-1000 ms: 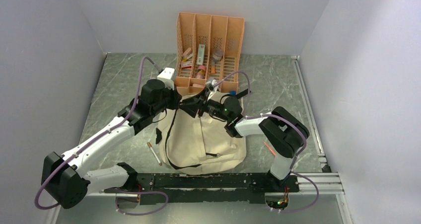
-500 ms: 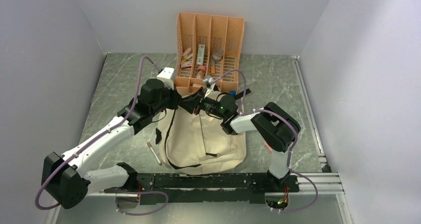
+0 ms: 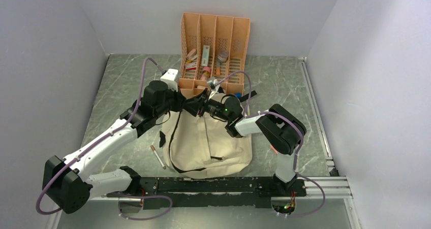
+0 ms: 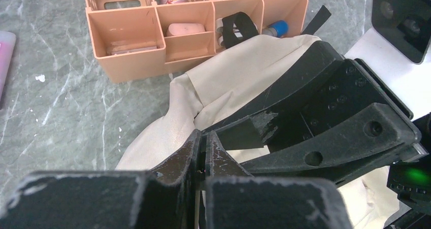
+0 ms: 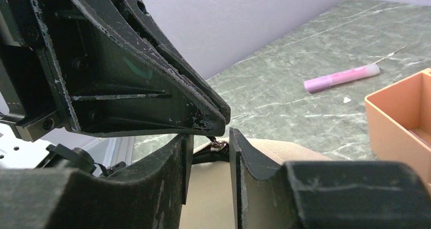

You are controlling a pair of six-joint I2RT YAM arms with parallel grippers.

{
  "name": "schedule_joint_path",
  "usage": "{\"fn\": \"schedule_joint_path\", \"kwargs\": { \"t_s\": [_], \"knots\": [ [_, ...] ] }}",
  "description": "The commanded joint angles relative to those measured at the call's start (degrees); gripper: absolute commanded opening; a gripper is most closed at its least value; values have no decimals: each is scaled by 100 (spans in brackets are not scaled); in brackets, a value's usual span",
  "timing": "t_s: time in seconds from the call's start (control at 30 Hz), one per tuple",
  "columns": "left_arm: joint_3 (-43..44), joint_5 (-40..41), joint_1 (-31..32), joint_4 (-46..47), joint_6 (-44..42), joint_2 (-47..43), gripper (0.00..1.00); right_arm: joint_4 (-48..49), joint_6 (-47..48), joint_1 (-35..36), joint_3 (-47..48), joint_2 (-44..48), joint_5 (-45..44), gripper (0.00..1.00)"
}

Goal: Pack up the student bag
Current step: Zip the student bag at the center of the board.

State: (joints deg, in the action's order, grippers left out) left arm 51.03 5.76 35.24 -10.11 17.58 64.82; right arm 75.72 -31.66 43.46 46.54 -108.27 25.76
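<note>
Top view: a cream backpack is lying against an orange organiser full of unpacked supplies, the left gripper pinching its black trim tight, the right gripper standing narrowly apart around the zipper pull, so packing seems barely begun.

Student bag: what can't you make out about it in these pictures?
- The student bag's opening: top view, left arm and right arm cover it.
- Whether the left fingers pinch fabric: left wrist view, right arm crowds them.
- The bag's inside: right wrist view, right fingers block it.
</note>
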Motion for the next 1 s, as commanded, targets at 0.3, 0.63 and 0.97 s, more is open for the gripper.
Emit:
{"fn": "schedule_joint_path", "kwargs": {
  "t_s": [0.3, 0.63, 0.97],
  "knots": [
    [74, -253, 0, 396, 67, -137, 5, 577, -64, -44, 263, -207, -194, 29],
    [83, -283, 0, 401, 91, -138, 5, 604, 24, -60, 286, -268, -369, 10],
    [302, -146, 0, 131, 177, -134, 37, 698, -174, -107, 223, -292, -427, 0]
  ]
}}
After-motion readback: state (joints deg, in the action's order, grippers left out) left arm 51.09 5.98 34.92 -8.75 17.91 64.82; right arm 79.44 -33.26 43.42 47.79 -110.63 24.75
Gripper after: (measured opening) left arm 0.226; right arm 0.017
